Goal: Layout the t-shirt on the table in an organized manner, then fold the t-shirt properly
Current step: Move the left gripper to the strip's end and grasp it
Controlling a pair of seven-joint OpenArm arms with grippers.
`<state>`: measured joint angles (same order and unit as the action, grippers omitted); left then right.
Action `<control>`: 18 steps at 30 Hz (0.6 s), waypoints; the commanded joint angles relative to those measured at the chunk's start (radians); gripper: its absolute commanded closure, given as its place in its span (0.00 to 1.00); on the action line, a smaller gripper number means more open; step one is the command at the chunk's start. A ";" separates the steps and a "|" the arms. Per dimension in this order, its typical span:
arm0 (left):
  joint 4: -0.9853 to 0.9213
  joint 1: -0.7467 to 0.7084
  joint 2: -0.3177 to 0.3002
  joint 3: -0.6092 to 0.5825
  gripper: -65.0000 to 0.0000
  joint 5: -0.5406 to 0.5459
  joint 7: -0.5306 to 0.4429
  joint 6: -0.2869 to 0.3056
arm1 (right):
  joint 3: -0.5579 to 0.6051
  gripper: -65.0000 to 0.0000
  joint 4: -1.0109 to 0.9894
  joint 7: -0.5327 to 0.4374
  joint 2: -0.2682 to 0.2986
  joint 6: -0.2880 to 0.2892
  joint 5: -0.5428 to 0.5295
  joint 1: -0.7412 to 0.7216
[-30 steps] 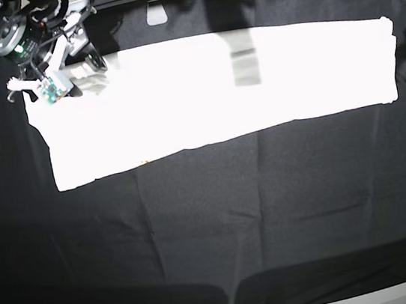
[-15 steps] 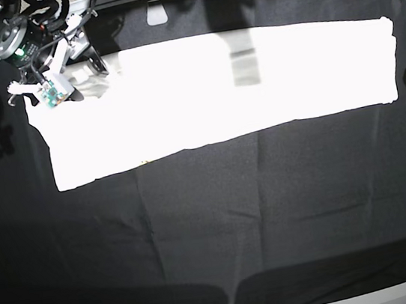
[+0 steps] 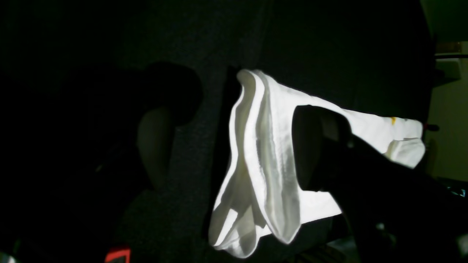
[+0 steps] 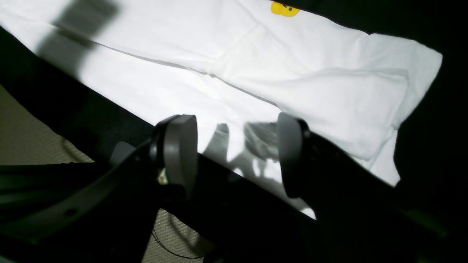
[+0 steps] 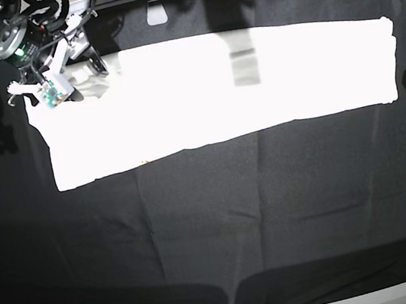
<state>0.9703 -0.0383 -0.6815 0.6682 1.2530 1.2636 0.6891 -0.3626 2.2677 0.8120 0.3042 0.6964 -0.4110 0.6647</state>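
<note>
Right gripper (image 4: 234, 153) hangs over the far corner of the shirt (image 5: 217, 89), pads (image 4: 179, 149) wide apart, nothing between them, only their shadows on the white cloth below. The left gripper is off at the other end; from its wrist camera I see one dark finger in front of the shirt's bunched layered edge, and its jaws stand part open, with no cloth caught. The shirt itself lies as one long white band across the far half of the table (image 5: 214, 233), ends reaching toward each arm, a speck of yellow print (image 4: 285, 9) peeking at a fold. Now the risks: if the right gripper comes down where it hovers, it may pinch only the top layer at that folded corner and peel the fold open rather than carry it. At the left end, those stacked edges could split, one layer lifting, the rest dragging. And the black table cloth (image 5: 194, 198) is already wrinkled; a low grab could snag it too.
</note>
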 commanded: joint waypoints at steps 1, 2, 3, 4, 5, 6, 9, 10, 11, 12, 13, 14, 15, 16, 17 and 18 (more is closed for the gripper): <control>0.013 0.009 -0.031 0.006 0.30 0.023 -0.007 0.009 | -0.005 0.48 0.017 -0.014 0.009 0.002 -0.011 0.000; 0.013 0.002 -0.031 0.006 0.30 0.023 -0.005 0.009 | -0.005 0.48 0.017 -0.014 0.008 0.002 -0.011 0.000; 0.013 -0.007 -0.031 0.006 0.30 0.024 0.005 0.009 | -0.005 0.48 0.017 -0.014 0.009 0.002 -0.011 0.000; 0.013 -0.020 -0.030 0.006 0.30 0.024 0.008 0.009 | -0.005 0.48 0.018 -0.014 0.009 0.002 -0.011 0.000; 0.013 -0.034 -0.027 0.006 0.30 0.024 0.008 0.009 | -0.005 0.48 0.017 -0.014 0.008 0.002 -0.011 0.000; 0.012 -0.051 -0.021 0.006 0.30 0.024 0.009 0.009 | -0.005 0.48 0.017 -0.014 0.009 0.002 -0.011 0.000; 0.011 -0.093 0.015 0.006 0.30 0.061 0.036 0.009 | -0.005 0.48 0.017 -0.014 0.009 0.002 -0.014 0.000; 0.011 -0.100 0.031 0.006 0.30 0.093 0.063 0.009 | -0.005 0.48 0.017 -0.014 0.009 0.002 -0.016 0.000; 0.011 -0.107 0.048 0.006 0.30 0.128 0.090 0.009 | -0.005 0.48 0.017 -0.014 0.009 0.002 -0.019 0.000; 0.011 -0.109 0.067 0.006 0.30 0.162 0.114 0.009 | -0.005 0.48 0.017 -0.014 0.009 0.002 -0.019 0.000; 0.011 -0.108 0.083 0.006 0.30 0.183 0.132 0.009 | -0.005 0.48 0.017 -0.014 0.009 0.002 -0.019 0.000; 0.011 -0.108 0.097 0.006 0.30 0.188 0.133 0.009 | -0.005 0.48 0.017 -0.014 0.009 0.002 -0.019 0.000; 0.011 -0.108 0.108 0.006 0.30 0.188 0.133 0.009 | -0.005 0.48 0.017 -0.014 0.009 0.002 -0.019 0.000; 0.011 -0.108 0.116 0.006 0.30 0.188 0.133 0.009 | -0.005 0.48 0.017 -0.014 0.009 0.002 -0.018 0.000; 0.011 -0.108 0.121 0.006 0.30 0.186 0.133 0.009 | -0.005 0.48 0.017 -0.011 0.009 0.002 -0.018 0.000; 0.011 -0.108 0.124 0.006 0.30 0.168 0.133 0.009 | -0.005 0.48 0.017 -0.008 0.009 0.002 -0.018 0.000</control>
<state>0.9722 -0.1490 -0.5308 0.6682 1.4311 1.3895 0.7002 -0.3630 2.2677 0.8207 0.3050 0.6964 -0.4175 0.6647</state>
